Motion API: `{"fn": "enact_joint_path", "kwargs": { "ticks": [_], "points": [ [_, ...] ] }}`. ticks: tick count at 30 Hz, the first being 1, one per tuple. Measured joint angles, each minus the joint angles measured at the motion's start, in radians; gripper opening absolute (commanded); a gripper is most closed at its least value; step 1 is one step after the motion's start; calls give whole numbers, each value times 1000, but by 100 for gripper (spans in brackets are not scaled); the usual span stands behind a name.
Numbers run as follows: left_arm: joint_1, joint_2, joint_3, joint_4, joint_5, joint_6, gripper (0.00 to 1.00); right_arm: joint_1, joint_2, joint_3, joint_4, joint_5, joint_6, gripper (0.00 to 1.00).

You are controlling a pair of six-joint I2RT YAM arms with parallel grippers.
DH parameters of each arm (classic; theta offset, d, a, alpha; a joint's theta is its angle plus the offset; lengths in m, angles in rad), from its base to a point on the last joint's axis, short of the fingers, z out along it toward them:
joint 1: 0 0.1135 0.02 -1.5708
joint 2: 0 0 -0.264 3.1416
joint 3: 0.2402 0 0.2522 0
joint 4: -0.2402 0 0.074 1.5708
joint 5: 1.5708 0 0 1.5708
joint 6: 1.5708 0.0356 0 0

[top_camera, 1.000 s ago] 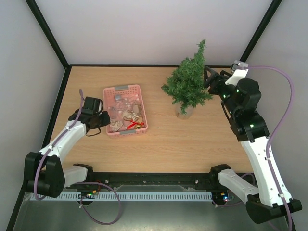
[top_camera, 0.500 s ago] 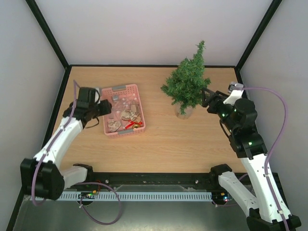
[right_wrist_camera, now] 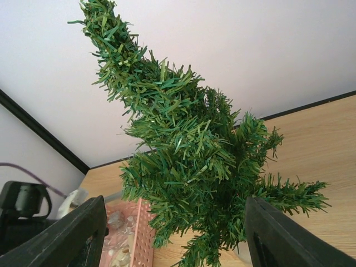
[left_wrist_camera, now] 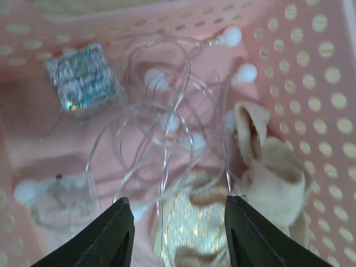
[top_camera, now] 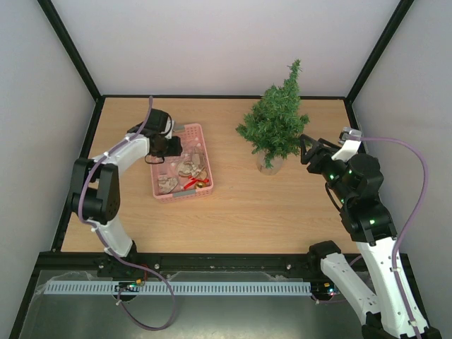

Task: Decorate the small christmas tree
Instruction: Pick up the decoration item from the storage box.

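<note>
Left pincer (left_wrist_camera: 175, 201) has swung over the basket (left_wrist_camera: 311, 83), wide above tangled string lights (left_wrist_camera: 167, 111); right pincer (right_wrist_camera: 173, 203) wide too; wire could snag the beige ornament (left_wrist_camera: 270, 167).

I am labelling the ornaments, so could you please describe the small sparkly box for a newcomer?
Start at the pink basket left of the small christmas tree. Inside it, beside the clear string of white bulb lights, lies the box. It alone is a silver, glittering cube; the ornaments nearby are beige or gold.

Pink basket (top_camera: 185, 195): sitting near the table's (top_camera: 247, 205) far-left corner.
Light string (left_wrist_camera: 167, 111): coiling inside it.
Silver cube (left_wrist_camera: 82, 78): lying alongside, possibly glittered.
</note>
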Motion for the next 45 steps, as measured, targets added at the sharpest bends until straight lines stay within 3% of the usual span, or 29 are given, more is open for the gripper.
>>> {"fn": "enact_joint_path", "kwargs": {
  "ticks": [15,17,22,24,28,45],
  "points": [
    [-1,254,124,14,2,2,44,0,-6,0,0,13,-16,63],
    [-1,272,124,16,24,3,36,0,-7,-2,1,14,-17,62],
    [-1,287,130,21,48,1,6,0,-11,-15,0,16,-19,59],
    [-1,285,130,19,46,3,2,0,-11,-15,-1,16,-18,58],
    [-1,253,131,-3,13,4,2,0,-14,-15,-2,16,-18,53],
    [-1,-119,226,-124,-67,-10,2,0,-97,-90,-21,-137,-24,54]
  ]
}}
